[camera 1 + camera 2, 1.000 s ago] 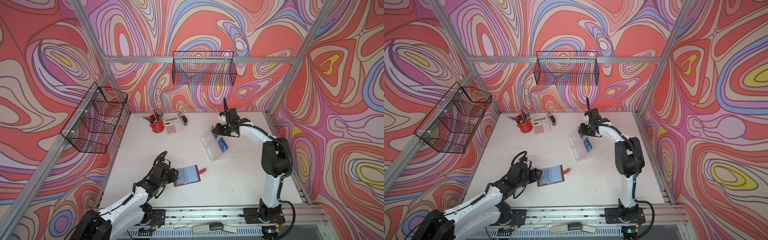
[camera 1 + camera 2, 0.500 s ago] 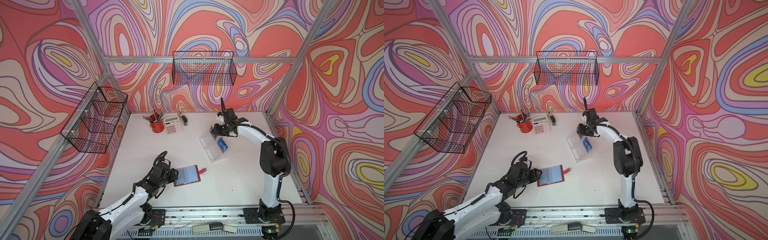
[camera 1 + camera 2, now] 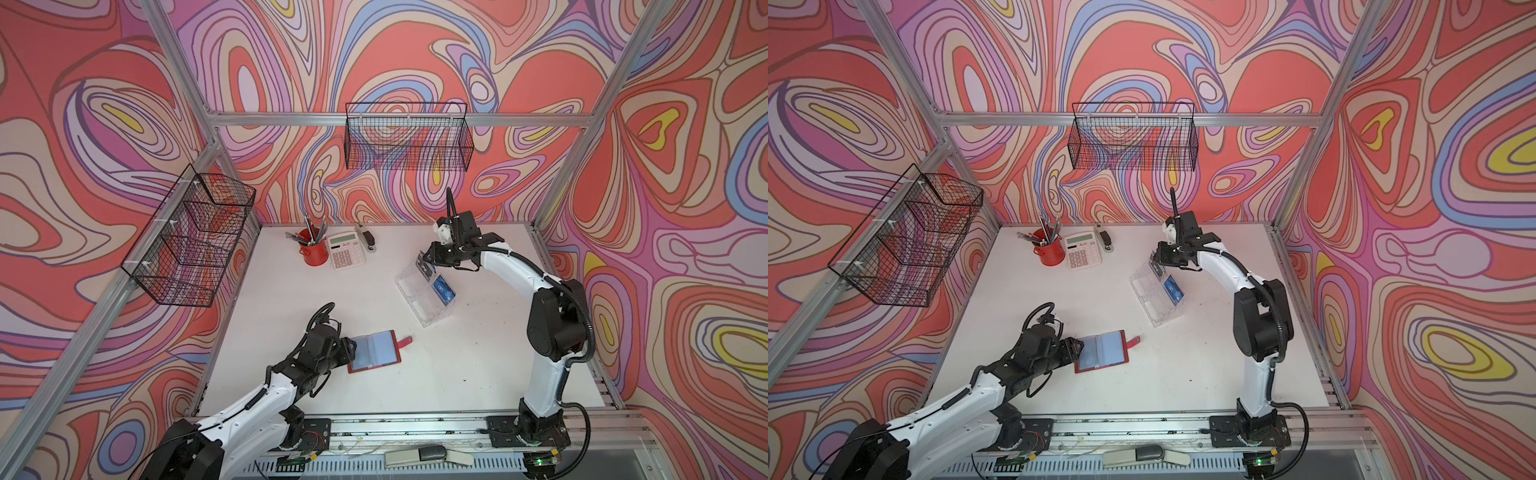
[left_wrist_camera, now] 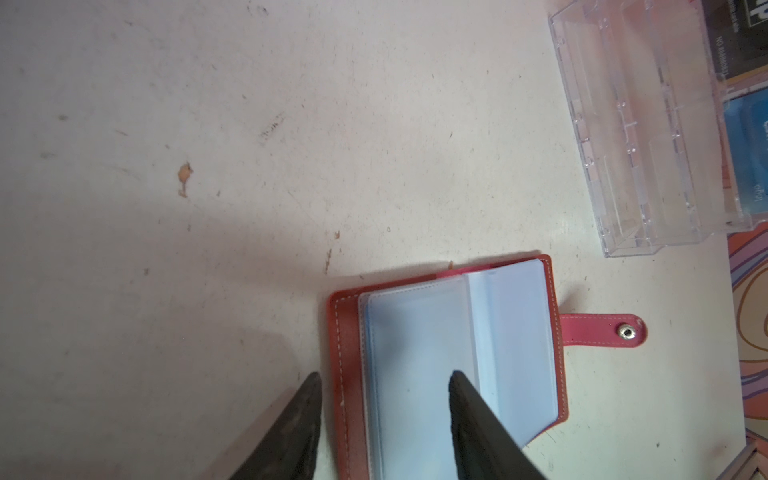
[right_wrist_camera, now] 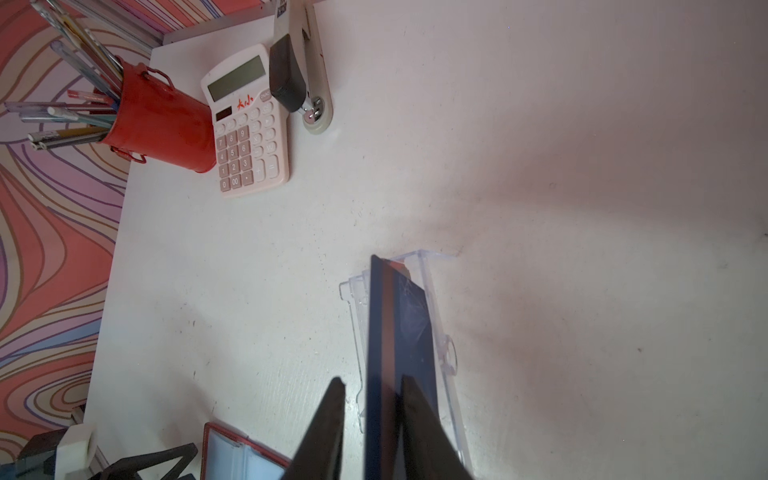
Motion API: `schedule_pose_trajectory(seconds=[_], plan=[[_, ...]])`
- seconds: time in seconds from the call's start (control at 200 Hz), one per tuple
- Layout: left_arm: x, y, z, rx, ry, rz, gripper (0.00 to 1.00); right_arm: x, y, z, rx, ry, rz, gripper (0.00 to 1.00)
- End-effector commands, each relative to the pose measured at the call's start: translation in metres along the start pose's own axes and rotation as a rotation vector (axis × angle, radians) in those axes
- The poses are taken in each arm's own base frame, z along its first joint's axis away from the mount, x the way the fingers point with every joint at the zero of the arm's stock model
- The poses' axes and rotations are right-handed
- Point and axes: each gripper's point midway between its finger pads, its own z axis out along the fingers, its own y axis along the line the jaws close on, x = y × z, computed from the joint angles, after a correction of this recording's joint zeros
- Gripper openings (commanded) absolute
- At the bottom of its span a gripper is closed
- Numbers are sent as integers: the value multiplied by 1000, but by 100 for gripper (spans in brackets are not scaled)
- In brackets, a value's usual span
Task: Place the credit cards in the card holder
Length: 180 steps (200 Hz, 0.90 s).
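The card holder lies open near the front of the table, a red booklet showing pale plastic sleeves and a snap strap. My left gripper is open over its left cover edge, one finger on the sleeve and the other over the table. Three credit cards are at a clear tiered stand: a blue one, a black one and a dark blue one. My right gripper straddles the dark blue card. One finger touches it and the other stands a small gap away.
At the back left stand a red cup of pens, a beige calculator and a stapler. Wire baskets hang on the left wall and the back wall.
My right gripper has risen slightly and its jaws have narrowed around the dark blue card. The left arm and the card holder have not moved.
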Motion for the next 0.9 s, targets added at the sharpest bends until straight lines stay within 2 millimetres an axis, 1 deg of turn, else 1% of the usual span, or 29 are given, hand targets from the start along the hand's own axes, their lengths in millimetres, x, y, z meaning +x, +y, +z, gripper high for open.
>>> schedule_pose_trajectory(seconds=[0.0,0.11,0.17,0.25,0.31,0.386,0.491,0.516,0.526,0.536,0.601,0.666,0.696,0.736,0.751,0.776,0.811,0.846,0.886,0.896], plan=[[-1,4,-1,-24,-4,9,52,-1,3,-11,19,-22,-25,18],[-1,4,-1,-23,-3,8,52,-1,-2,-12,46,-25,-29,5],[-1,4,-1,-22,-3,7,52,-1,-5,-13,65,-28,-30,0],[-1,4,-1,-22,-4,7,52,-3,-9,-16,92,-39,-39,0],[-1,4,-1,-22,-3,7,52,-7,-11,-22,120,-59,-47,0],[-1,4,-1,-22,-4,7,52,-13,-15,-34,169,-94,-61,0],[-1,4,-2,-23,-5,4,52,-22,-19,-58,235,-162,-74,0],[-2,4,-2,-23,-7,4,52,-21,-23,-59,257,-168,-70,0],[-2,4,-2,-25,-7,3,52,-24,-20,-68,257,-192,-72,0],[-2,5,-2,-26,-7,4,52,-26,-19,-73,260,-205,-70,0],[-3,5,-4,-32,-15,2,52,-29,-17,-93,278,-262,-61,0],[-4,6,-5,-35,-23,0,52,-26,-15,-110,275,-310,-29,0],[-5,7,-7,-37,-29,-1,52,-26,-11,-122,263,-350,-7,0],[-5,8,-8,-38,-38,-4,52,-21,-7,-134,235,-397,37,0],[-6,8,-9,-37,-42,-5,52,-16,-5,-137,224,-404,54,0],[-7,8,-10,-36,-49,-7,52,-15,2,-145,186,-451,80,0],[-8,8,-11,-32,-59,-10,52,-3,9,-149,147,-481,120,0],[-8,8,-12,-29,-68,-14,52,6,23,-157,98,-534,144,0],[-9,8,-14,-24,-81,-19,52,23,35,-158,59,-575,182,0],[-10,9,-14,-24,-85,-20,52,26,42,-159,40,-587,184,0]])
